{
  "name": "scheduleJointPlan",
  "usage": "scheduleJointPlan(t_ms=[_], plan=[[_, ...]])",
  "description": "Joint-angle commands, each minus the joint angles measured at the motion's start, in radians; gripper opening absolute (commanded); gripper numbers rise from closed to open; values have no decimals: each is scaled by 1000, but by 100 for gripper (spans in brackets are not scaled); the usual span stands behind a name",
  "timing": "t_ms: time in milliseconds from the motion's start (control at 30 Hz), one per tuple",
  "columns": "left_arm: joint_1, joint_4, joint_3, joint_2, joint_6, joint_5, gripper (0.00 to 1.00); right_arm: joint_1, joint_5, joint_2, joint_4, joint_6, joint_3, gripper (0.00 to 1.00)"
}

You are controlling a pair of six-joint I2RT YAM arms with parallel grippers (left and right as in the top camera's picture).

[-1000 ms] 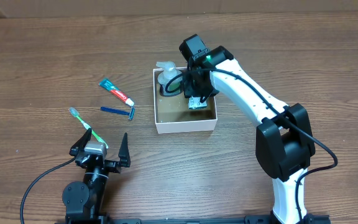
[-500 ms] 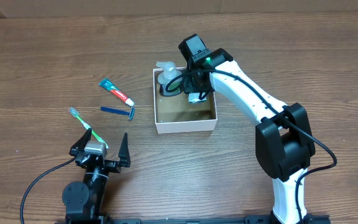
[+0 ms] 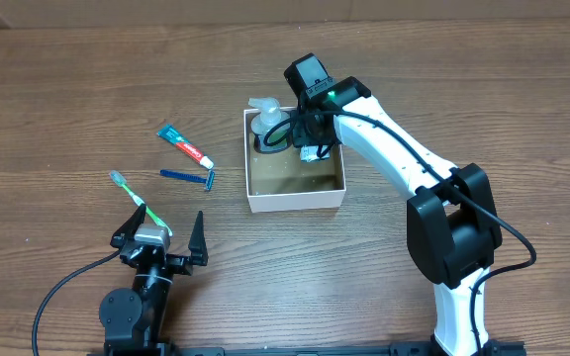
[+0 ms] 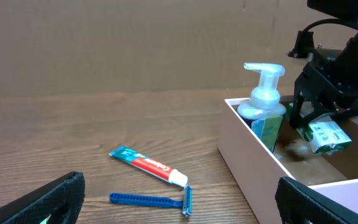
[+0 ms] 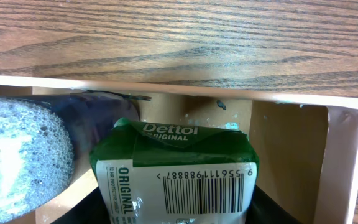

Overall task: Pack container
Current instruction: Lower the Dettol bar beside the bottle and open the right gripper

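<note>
Four thin white walls, brown cardboard floor: the container (image 3: 295, 201).

Container (image 3: 295, 201): small square box, thin white walls, brown cardboard floor, open top. Set upright and flat on the wood table (image 3: 67, 79), roughly mid-table. Floor is seen mostly bare. A pump bottle (image 3: 268, 124) is stood in its far-left corner.

Worktop (image 3: 67, 79): brown wood grain, evenly lit.
Wall (image 4: 135, 43): plain tan, ahead of the left claw (image 3: 159, 237).
</note>
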Motion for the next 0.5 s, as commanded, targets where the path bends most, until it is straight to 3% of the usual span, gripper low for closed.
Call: scheduleJointPlan(t_ms=[0,467], plan=[[5,-2,-3,-11,-3,-9,100,-3,15,-31,8,0,1,45],[4,-2,-3,-11,-3,-9,100,-3,16,-31,8,-7,1,54]])
